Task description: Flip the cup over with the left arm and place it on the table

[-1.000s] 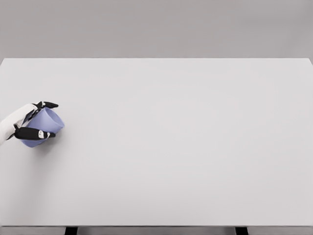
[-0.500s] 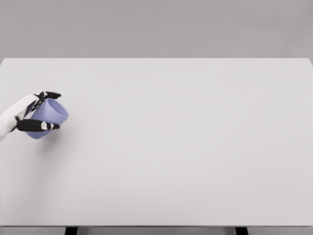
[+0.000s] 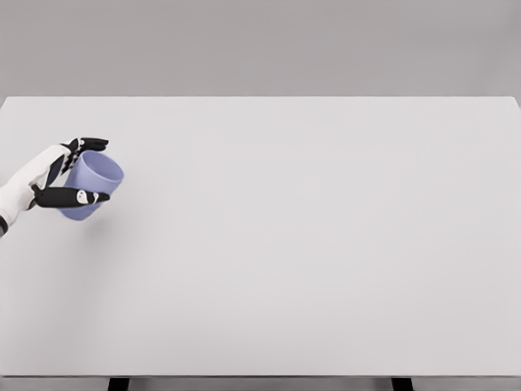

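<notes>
A light blue cup [image 3: 89,185] is held above the white table [image 3: 293,244] near its left edge. It is tilted on its side, with its open mouth turned up and to the right. My left hand [image 3: 88,171] comes in from the left edge and is shut on the cup, black fingers above it and the thumb across its lower side. A faint shadow lies on the table under the cup. My right arm does not show.
Nothing else stands on the wide white table. Its far edge meets a plain grey wall, and two dark legs show under its front edge.
My left hand has lifted the cup and carried it up and a little to the right. The cup's mouth has turned further upward.
</notes>
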Action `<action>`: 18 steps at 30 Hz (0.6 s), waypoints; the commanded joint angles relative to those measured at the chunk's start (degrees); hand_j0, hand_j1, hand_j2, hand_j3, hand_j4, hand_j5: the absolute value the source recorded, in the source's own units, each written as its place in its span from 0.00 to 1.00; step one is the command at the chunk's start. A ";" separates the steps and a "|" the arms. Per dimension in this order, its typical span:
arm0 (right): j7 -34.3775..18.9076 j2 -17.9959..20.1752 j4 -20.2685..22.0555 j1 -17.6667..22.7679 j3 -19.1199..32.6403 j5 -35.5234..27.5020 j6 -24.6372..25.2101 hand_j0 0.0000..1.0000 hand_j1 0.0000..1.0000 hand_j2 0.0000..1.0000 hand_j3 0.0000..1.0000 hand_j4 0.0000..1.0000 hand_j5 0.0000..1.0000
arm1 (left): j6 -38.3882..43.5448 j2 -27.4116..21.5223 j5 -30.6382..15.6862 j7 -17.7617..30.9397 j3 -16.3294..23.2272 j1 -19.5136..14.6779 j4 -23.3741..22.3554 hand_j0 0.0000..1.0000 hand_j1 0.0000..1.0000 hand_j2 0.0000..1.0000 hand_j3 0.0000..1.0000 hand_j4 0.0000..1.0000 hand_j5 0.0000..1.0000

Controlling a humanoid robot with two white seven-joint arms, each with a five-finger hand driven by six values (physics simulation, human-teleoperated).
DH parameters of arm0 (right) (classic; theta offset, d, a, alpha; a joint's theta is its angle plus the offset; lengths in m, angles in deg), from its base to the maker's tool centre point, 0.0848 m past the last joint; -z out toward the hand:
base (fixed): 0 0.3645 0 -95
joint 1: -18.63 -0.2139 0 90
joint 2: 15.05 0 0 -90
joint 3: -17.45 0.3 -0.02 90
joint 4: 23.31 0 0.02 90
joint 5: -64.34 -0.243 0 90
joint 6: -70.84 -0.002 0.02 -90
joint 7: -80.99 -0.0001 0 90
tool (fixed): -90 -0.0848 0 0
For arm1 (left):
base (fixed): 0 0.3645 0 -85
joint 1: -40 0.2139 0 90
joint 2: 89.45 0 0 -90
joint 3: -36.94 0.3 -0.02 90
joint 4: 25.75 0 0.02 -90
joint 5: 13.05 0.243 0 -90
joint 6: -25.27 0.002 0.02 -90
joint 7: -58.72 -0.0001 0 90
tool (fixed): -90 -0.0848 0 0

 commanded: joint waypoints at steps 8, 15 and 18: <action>-0.01 0.00 0.00 0.00 0.00 -0.01 -0.03 1.00 1.00 1.00 1.00 1.00 1.00 | -1.91 2.24 -0.12 -0.01 -1.64 0.18 -0.07 0.84 0.84 0.84 0.84 0.84 0.84; -0.01 0.00 0.00 0.00 0.00 -0.01 -0.03 1.00 1.00 1.00 1.00 1.00 1.00 | -1.99 4.09 -0.12 -0.10 -4.09 2.54 -0.07 0.84 0.84 0.84 0.84 0.84 0.84; -0.01 0.00 0.00 0.00 0.00 -0.01 -0.03 1.00 1.00 1.00 1.00 1.00 1.00 | -2.08 5.40 -0.12 -0.10 -4.98 3.34 -0.07 0.84 0.84 0.84 0.84 0.84 0.84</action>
